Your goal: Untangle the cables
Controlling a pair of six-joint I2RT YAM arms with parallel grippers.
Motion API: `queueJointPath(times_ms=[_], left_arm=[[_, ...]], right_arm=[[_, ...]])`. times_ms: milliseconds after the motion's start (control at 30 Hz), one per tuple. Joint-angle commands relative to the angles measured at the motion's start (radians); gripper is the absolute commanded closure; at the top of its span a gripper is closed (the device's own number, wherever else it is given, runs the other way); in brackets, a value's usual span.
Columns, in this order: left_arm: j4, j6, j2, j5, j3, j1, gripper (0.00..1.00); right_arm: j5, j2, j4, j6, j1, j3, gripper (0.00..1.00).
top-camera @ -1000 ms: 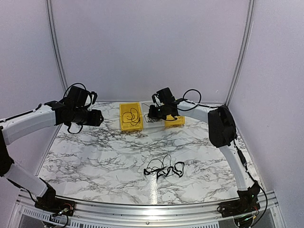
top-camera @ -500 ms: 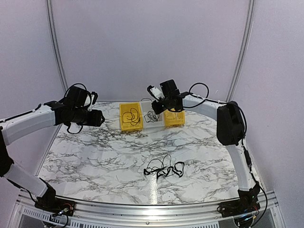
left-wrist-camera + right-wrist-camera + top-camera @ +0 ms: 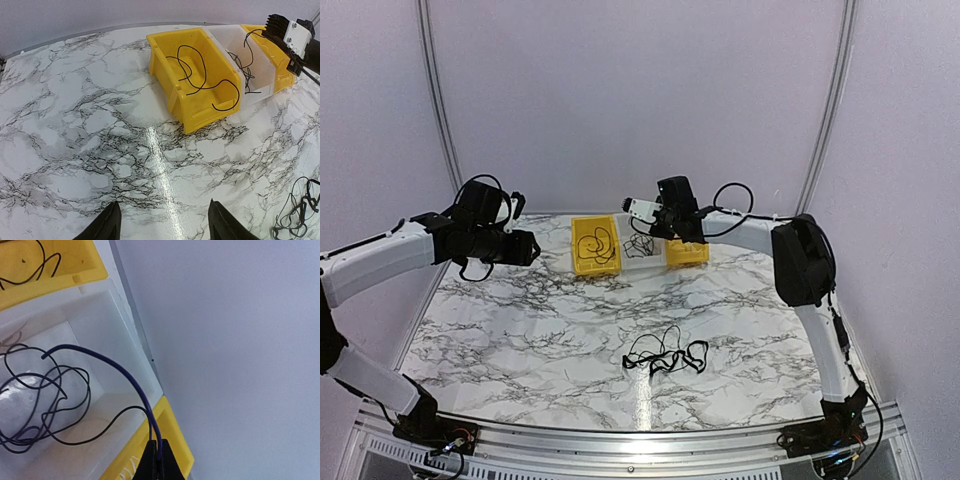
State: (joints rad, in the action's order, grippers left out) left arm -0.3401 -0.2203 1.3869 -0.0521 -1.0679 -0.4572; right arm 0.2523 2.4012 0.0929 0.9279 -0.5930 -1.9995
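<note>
Marble with grey veins covers the desk (image 3: 520,320). Near its front edge, about in the middle, lies the tangle of black cables (image 3: 665,355), a loose knot of thin loops flat on the surface. No arm touches it.

At the far side of the desk three bins stand in one row, side by side: the left yellow bin (image 3: 200,112), the white bin (image 3: 260,92) in the middle and the right yellow bin (image 3: 690,255). In the left yellow bin a single black cable (image 3: 200,75) lies in open curves on the bottom.

The right end effector (image 3: 159,460) hangs above the white bin, near its border with the right yellow bin. Its jaws are pressed together on a thin cable (image 3: 125,375). This cable's free end sticks out from the fingertips in a high arch over the white bin, and the rest of it goes down into the bin and lies there in several loose loops. In the right wrist view the arch looks dark blue rather than black.

The left end effector (image 3: 165,220) hovers over the left part of the desk, well apart from the bins and from the tangle. It holds nothing. Its two fingers stand apart at a middle width, with only bare marble between them.
</note>
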Motion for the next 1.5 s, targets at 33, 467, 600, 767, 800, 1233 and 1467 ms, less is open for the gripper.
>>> queueJointPath(times_ms=[33,467,600,767,800,1233,1467], left_arm=[[0.009,-0.001,-0.028,0.01,0.013,0.005,0.38],[0.01,-0.002,-0.037,0.013,0.014,0.004,0.38],[0.01,-0.002,-0.038,0.017,0.014,0.004,0.38],[0.009,-0.003,-0.037,0.015,0.014,0.005,0.38],[0.01,-0.002,-0.036,0.014,0.015,0.004,0.38],[0.071,0.023,-0.06,0.029,0.044,0.004,0.38],[0.281,0.109,-0.148,0.231,0.171,-0.074,0.43]], right_arm=[[0.137,0.009,-0.299,0.392,-0.032,0.095,1.0],[0.201,0.05,-0.68,0.756,-0.085,0.267,0.71],[0.199,-0.008,-0.664,0.742,-0.085,0.306,0.38],[0.157,-0.155,-0.493,0.656,-0.084,0.374,0.34],[0.134,-0.179,-0.412,0.609,-0.082,0.37,0.34],[-0.445,-0.562,0.378,-0.02,-0.012,0.419,0.35],[-0.795,-0.629,0.617,-0.042,0.023,0.669,0.53]])
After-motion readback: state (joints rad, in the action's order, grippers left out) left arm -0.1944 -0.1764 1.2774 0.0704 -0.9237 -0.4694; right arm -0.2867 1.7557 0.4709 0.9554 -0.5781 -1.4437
